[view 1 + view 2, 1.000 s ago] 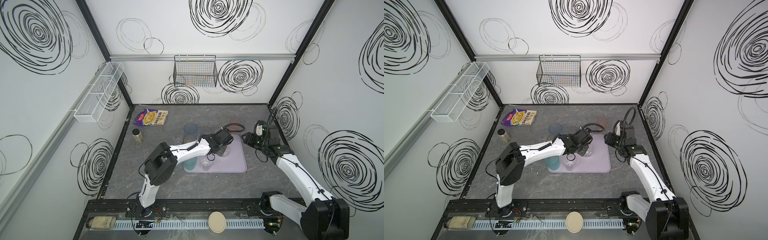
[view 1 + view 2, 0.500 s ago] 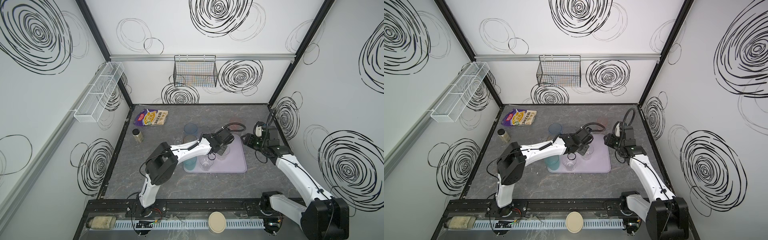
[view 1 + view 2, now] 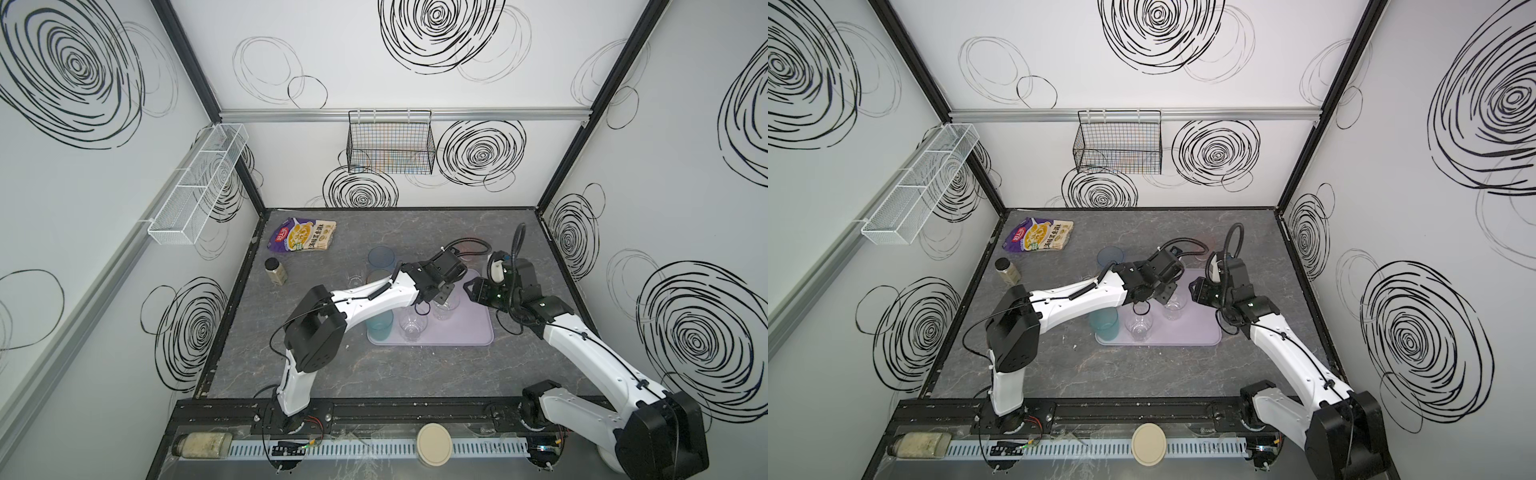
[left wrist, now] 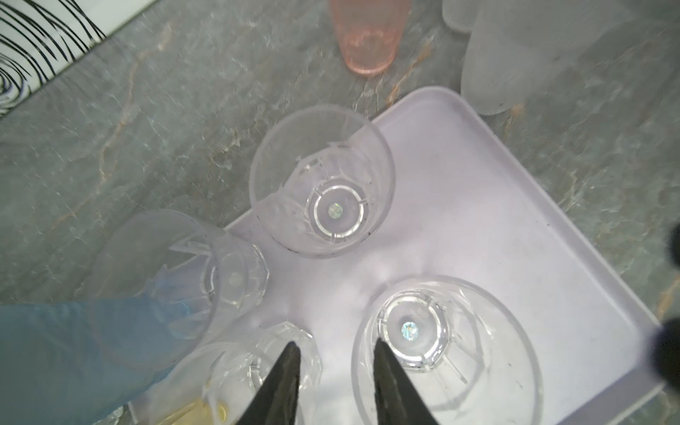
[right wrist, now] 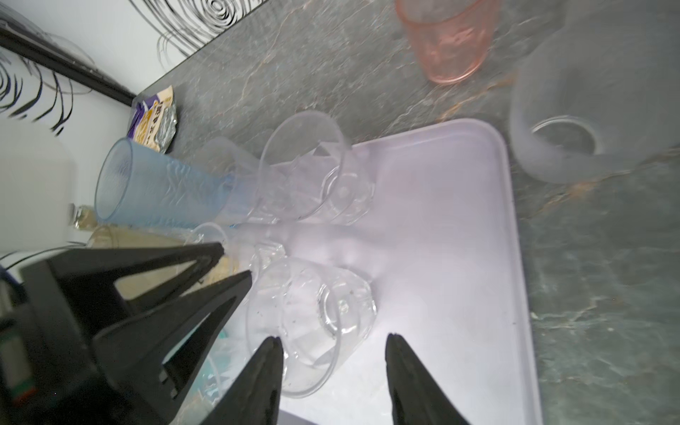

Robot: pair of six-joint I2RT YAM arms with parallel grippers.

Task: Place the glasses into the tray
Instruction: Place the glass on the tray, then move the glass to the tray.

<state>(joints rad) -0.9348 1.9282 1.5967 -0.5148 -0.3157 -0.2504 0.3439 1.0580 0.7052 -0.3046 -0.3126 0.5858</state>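
Note:
The lavender tray (image 3: 465, 332) (image 3: 1192, 332) lies right of centre. A teal glass (image 3: 380, 326) and two clear glasses (image 3: 412, 326) (image 3: 444, 307) stand in it. In the left wrist view more clear glasses (image 4: 323, 184) crowd the tray's (image 4: 478, 220) corner. My left gripper (image 3: 440, 297) (image 4: 335, 344) hovers open, its fingers astride the rim of a clear glass (image 4: 441, 349). My right gripper (image 3: 471, 289) (image 5: 333, 338) is open over the tray (image 5: 441, 220), beside that glass (image 5: 312, 312). The blue glass (image 3: 380, 257) stands in the tray's back left corner; the pink glass (image 5: 449, 40) and frosted glass (image 5: 574, 110) stand on the table.
A snack packet (image 3: 302, 236) and a dark-lidded jar (image 3: 275, 271) sit at the back left. The black wire basket (image 3: 390, 145) hangs on the back wall and the white mesh rack (image 3: 199, 183) on the left wall. A beige disc (image 3: 434, 442) lies on the front rail.
My left gripper's jaws have parted from shut, letting go of the clear glass in the tray. My right gripper has edged left toward the tray.

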